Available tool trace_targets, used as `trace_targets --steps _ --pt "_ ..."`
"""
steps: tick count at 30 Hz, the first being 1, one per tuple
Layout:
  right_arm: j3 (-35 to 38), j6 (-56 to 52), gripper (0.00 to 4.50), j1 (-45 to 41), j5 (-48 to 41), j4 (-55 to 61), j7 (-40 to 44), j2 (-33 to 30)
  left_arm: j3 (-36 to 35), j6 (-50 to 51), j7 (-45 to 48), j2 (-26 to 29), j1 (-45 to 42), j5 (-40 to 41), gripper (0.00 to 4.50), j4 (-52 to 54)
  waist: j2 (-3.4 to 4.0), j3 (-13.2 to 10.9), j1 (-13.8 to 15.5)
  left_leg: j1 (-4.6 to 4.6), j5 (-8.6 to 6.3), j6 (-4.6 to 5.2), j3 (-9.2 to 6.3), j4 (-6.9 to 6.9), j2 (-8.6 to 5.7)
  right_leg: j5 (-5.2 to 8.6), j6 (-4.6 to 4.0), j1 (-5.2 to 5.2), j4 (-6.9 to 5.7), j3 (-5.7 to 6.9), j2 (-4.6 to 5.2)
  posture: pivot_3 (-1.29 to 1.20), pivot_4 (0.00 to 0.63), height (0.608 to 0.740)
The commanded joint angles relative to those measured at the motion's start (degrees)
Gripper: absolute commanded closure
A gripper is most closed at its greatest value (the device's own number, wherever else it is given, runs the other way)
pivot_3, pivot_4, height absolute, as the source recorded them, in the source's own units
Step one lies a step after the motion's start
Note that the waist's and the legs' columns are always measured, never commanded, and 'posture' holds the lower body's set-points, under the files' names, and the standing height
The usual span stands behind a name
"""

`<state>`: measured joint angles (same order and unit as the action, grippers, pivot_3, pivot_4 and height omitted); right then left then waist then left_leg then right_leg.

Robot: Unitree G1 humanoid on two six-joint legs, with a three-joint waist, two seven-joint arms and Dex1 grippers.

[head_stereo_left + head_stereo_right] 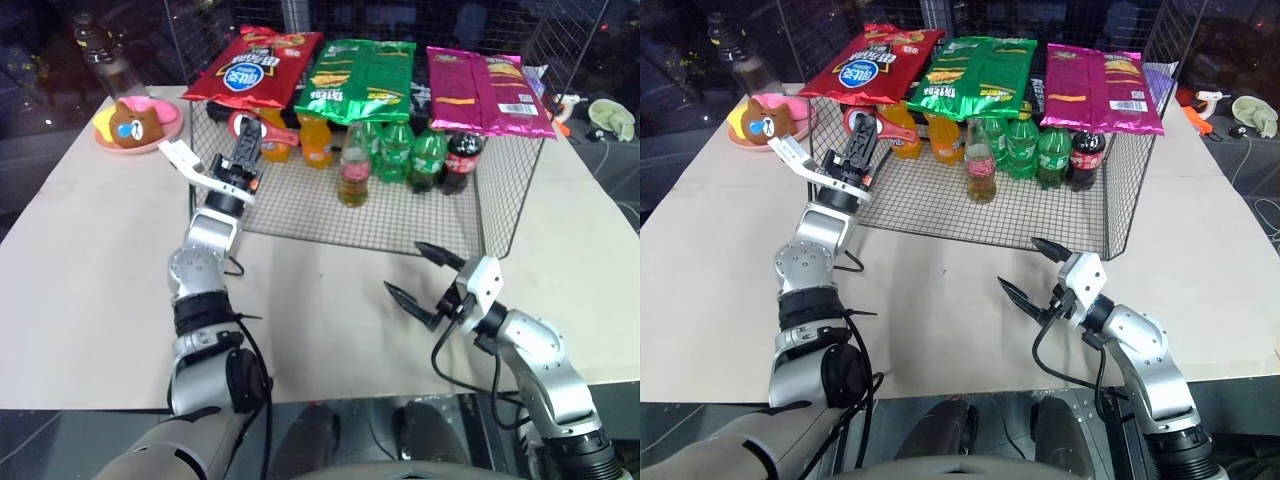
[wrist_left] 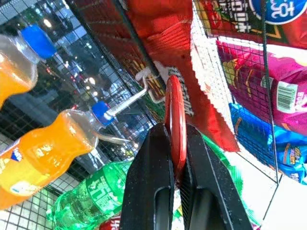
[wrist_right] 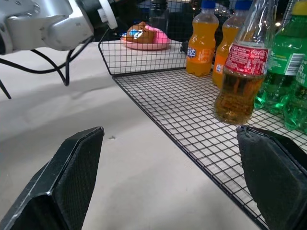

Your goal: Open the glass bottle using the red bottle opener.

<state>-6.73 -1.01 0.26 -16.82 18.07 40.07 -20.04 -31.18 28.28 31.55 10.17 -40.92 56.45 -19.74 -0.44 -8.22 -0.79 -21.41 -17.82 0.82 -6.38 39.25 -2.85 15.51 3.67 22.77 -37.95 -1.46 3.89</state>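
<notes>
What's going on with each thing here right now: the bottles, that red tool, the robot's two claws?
Glass bottle: upright on the wire rack, not held.
Red bottle opener: clamped in the left gripper, raised by the orange bottles.
Right gripper: open, empty, over the table short of the rack.
Orange soda bottles: upright, blue caps on.
Green soda bottles: upright.
Chip bags: lying on top of the rack.

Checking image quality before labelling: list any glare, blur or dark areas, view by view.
Left wrist view: opener sharp, background lights bokeh-blurred. Right wrist view: glass bottle clear, near fingers soft. Head views: table evenly lit, surroundings dark.
</notes>
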Motion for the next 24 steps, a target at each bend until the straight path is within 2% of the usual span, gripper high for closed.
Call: trace_targets --steps 1,11,17,24 --pt "0.25 1.09 0.0 -0.08 -0.31 1.14 0.21 -0.18 -0.32 -1.6 -0.95 -0.1 -0.13 0.46 4.47 2.5 0.0 0.0 0.04 0.0 0.0 0.0 0.0 0.0 0.0 0.0 0.0 0.0 0.0 0.0 0.0 0.0 0.15 0.74" --pt "0.43 1.02 0.0 0.14 -0.28 1.27 0.06 -0.3 1.41 -0.31 -1.01 -0.17 4.0 0.95 4.47 7.39 0.0 0.0 0.0 0.0 0.0 0.0 0.0 0.01 0.0 0.0 0.0 0.0 0.0 -0.01 0.0 0.0 0.15 0.74" --pt "1.74 0.57 0.0 -0.77 -0.92 1.12 0.07 -1.03 4.0 4.24 1.41 1.79 10.08 2.41 4.47 15.82 0.0 0.0 -0.01 0.0 0.0 0.0 0.01 0.0 0.01 0.0 0.0 0.0 0.0 -0.02 0.0 0.0 0.15 0.74" --pt "1.45 -8.42 0.0 -3.34 -5.85 4.18 1.29 -3.43 18.36 9.23 10.53 9.34 15.76 -4.76 4.47 24.68 0.02 0.0 0.19 0.01 0.0 0.0 0.01 0.0 0.02 0.0 0.0 -0.01 -0.01 -0.02 -0.01 0.0 0.15 0.74"
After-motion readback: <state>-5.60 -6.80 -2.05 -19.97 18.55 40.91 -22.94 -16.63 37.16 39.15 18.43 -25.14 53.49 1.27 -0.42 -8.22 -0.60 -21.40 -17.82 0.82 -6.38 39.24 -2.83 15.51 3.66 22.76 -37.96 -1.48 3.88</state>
